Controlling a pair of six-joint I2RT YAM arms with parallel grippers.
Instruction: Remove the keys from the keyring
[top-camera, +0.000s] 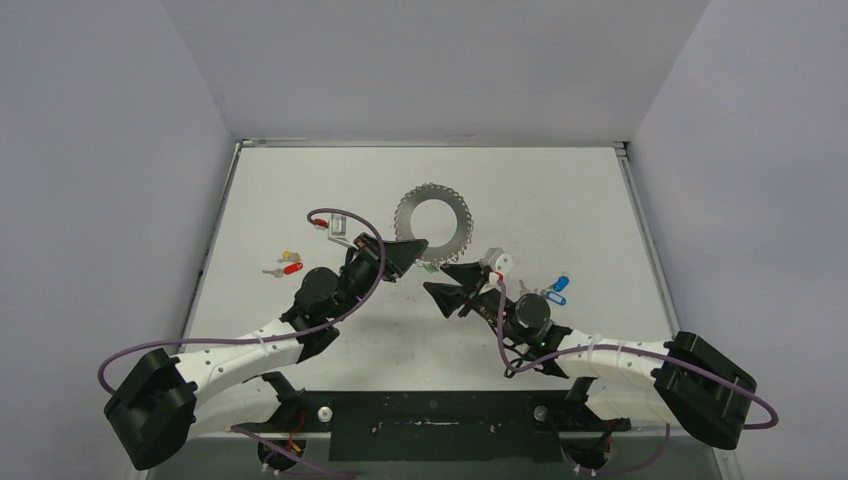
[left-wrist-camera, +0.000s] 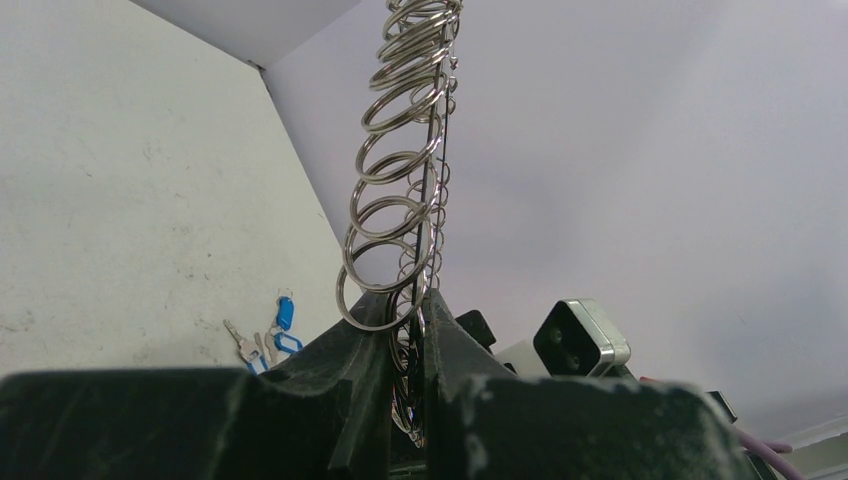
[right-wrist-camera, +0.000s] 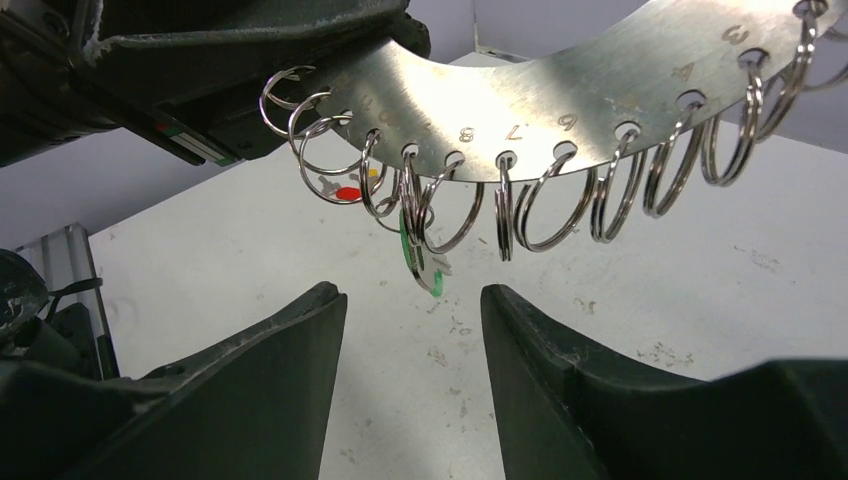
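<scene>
The keyring (top-camera: 433, 219) is a large flat grey metal ring fringed with small wire loops, held tilted above the table. My left gripper (top-camera: 417, 246) is shut on its near-left rim; in the left wrist view the rim and loops (left-wrist-camera: 400, 200) rise from between my closed jaws. In the right wrist view the numbered ring (right-wrist-camera: 560, 85) arcs overhead and the green-tagged key (right-wrist-camera: 418, 258) hangs from one loop. My right gripper (right-wrist-camera: 412, 292) is open, its fingertips just below and on either side of that key. From above the green tag (top-camera: 430, 266) shows just beyond my right gripper (top-camera: 441, 278).
Red- and yellow-tagged keys (top-camera: 288, 264) lie on the table left of my left arm. Blue-tagged keys (top-camera: 558, 288) lie right of my right gripper, also seen in the left wrist view (left-wrist-camera: 278, 325). White walls enclose the table on three sides.
</scene>
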